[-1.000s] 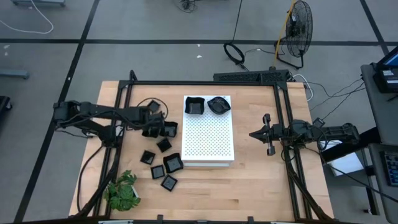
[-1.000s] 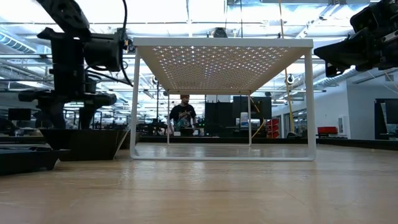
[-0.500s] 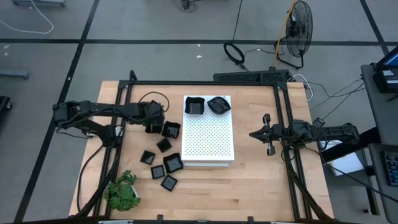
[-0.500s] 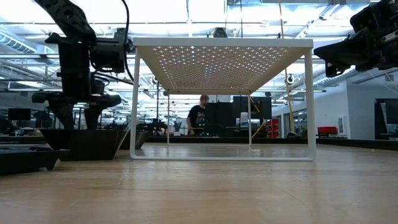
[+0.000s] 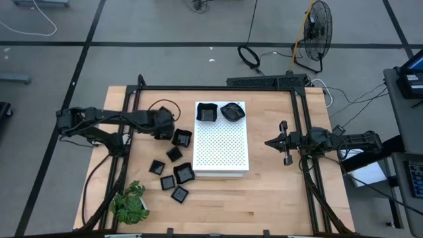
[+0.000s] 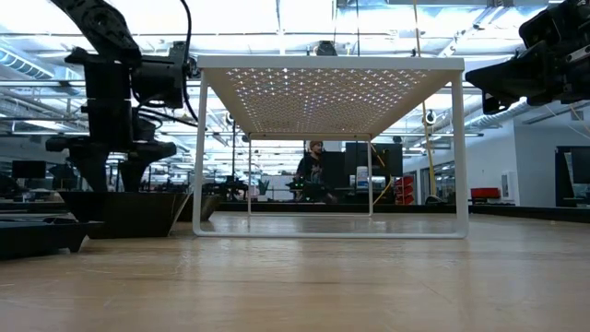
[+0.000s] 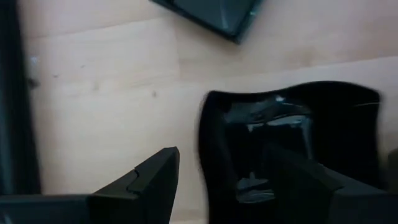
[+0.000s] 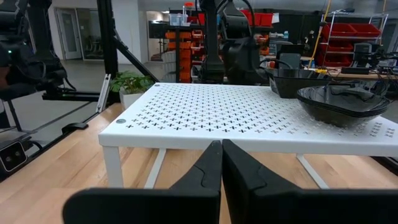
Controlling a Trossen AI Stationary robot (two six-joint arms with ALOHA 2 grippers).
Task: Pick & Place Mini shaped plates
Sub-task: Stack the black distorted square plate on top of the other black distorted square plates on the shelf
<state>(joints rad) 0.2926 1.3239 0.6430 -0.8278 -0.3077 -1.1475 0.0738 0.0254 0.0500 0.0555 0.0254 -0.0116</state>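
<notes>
Shifted slightly over the last second, the left gripper hangs spread over a square mini plate beside the white board, lining up a rim pinch, while the right gripper waits pressed together.

We see a wooden table with a white perforated board standing near its middle. A potted plant sits at one corner. Beyond the table, a fan and cables rest on the floor.
</notes>
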